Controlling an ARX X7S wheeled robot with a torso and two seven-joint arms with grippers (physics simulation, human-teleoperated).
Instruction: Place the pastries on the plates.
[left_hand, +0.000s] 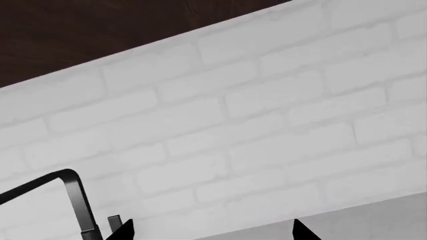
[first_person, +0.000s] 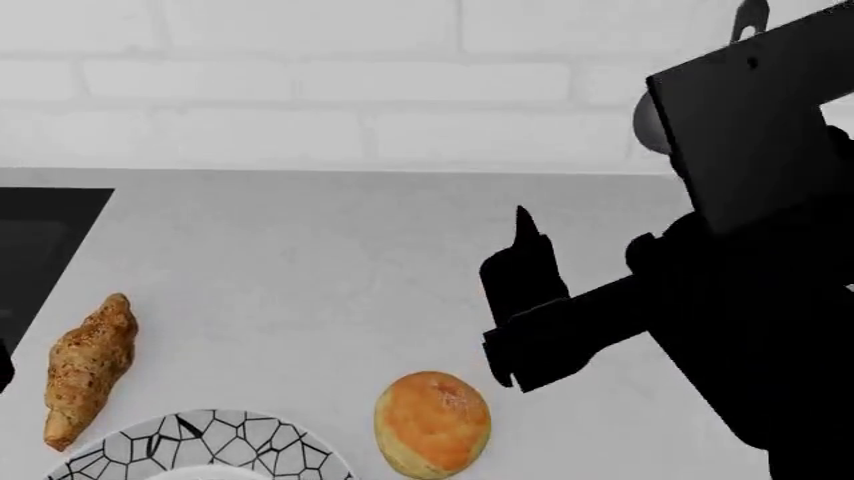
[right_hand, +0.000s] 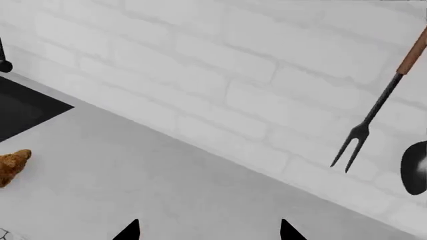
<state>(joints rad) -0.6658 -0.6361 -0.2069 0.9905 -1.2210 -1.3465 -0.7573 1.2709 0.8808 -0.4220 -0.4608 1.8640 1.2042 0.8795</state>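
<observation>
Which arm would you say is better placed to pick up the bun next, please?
Probably the right. In the head view the right gripper hangs open above the counter just beyond the bun, which lies beside the plate. The left gripper faces mostly the brick wall.

White brick wall (left_hand: 267, 125) fills view; black faucet (left_hand: 73, 195) beside 2 parted tool (left_hand: 213, 231) tips.

You've got bare counter (first_person: 307, 250) open between the brick wall (first_person: 334, 90) and the croissant (first_person: 88, 365), bun (first_person: 431, 422) and plate (first_person: 200, 440). Right arm (first_person: 747, 300) blocks the right side; fork (right_hand: 377, 107) and ladle (right_hand: 415, 172) hang on the wall there.
</observation>
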